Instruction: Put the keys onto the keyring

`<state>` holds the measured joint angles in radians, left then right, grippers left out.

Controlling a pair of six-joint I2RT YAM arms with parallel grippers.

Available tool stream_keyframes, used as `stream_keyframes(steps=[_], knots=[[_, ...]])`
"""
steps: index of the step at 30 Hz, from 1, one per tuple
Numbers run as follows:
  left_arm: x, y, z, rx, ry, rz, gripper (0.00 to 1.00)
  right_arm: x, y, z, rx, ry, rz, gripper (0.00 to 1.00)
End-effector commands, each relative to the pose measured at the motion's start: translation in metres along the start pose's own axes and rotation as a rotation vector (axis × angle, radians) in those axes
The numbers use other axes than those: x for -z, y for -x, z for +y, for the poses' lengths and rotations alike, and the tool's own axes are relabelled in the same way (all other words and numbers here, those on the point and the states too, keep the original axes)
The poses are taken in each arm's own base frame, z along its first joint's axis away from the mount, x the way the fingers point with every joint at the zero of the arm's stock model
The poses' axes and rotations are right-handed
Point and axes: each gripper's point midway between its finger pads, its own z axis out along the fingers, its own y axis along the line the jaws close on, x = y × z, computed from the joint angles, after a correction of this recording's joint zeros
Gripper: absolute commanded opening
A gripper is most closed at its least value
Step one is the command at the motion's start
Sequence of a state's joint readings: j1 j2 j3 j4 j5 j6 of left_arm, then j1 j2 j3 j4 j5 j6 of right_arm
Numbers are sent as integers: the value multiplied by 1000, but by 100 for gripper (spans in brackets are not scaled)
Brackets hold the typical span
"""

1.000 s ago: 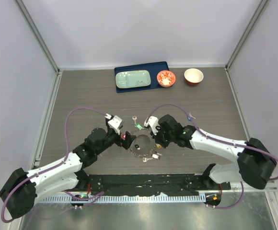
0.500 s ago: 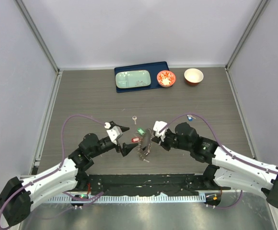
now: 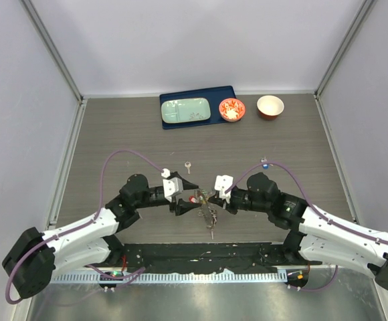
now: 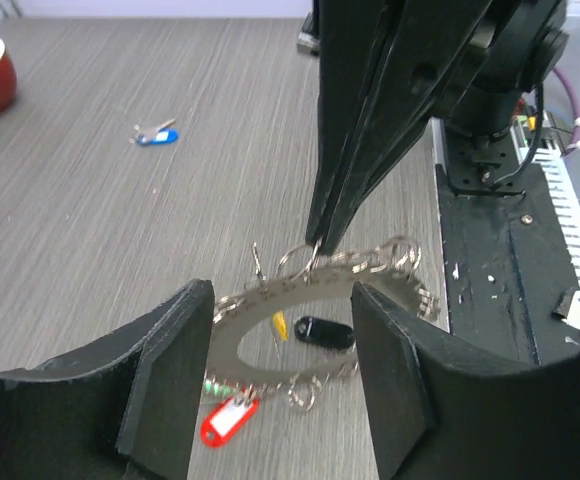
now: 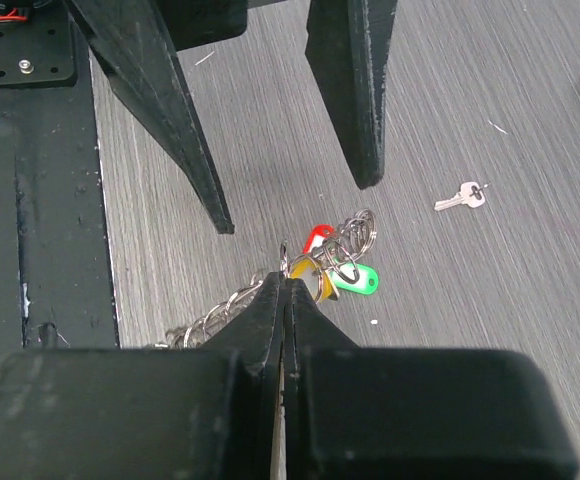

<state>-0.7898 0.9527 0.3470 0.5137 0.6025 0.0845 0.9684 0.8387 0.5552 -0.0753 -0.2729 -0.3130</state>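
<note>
The keyring (image 4: 270, 298), a flat grey toothed ring, hangs tilted above the table. My right gripper (image 5: 285, 283) is shut on its rim, and its dark fingers (image 4: 355, 150) come down onto the ring's top edge. Several keys dangle from the ring on small loops: a red tag (image 4: 228, 420), a black one (image 4: 325, 332), a green one (image 5: 355, 280) and a yellow one (image 5: 305, 268). My left gripper (image 4: 282, 305) is open, one finger on either side of the ring with gaps showing. From above, both grippers meet at the keyring (image 3: 205, 206).
A loose silver key (image 3: 188, 165) lies on the table beyond the grippers, and a blue-headed key (image 3: 264, 162) lies to the right. At the back stand a blue tray (image 3: 197, 122) with a green plate (image 3: 186, 110), a red-and-white bowl (image 3: 232, 110) and another bowl (image 3: 270, 106).
The right gripper has lifted the keyring off the table and tipped it up. The left gripper has moved in around the ring, and its jaws have narrowed.
</note>
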Motion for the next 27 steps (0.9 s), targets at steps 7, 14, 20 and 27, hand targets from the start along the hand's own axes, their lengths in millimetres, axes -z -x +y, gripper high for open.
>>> stream_keyframes(steps=[7, 14, 20, 27], knots=[[-19, 30, -17, -26, -166, -62, 38, 3, 37, -1, 56, 8, -128, 1], [-24, 23, -17, 0, -182, -7, 22, 1, 36, 0, 56, 14, -123, 1], [-26, 14, -17, 10, -183, 43, 4, 1, 37, 1, 57, 17, -125, 1], [-23, -2, -13, -32, -152, 94, 0, 4, 38, 2, 43, 13, -134, 6]])
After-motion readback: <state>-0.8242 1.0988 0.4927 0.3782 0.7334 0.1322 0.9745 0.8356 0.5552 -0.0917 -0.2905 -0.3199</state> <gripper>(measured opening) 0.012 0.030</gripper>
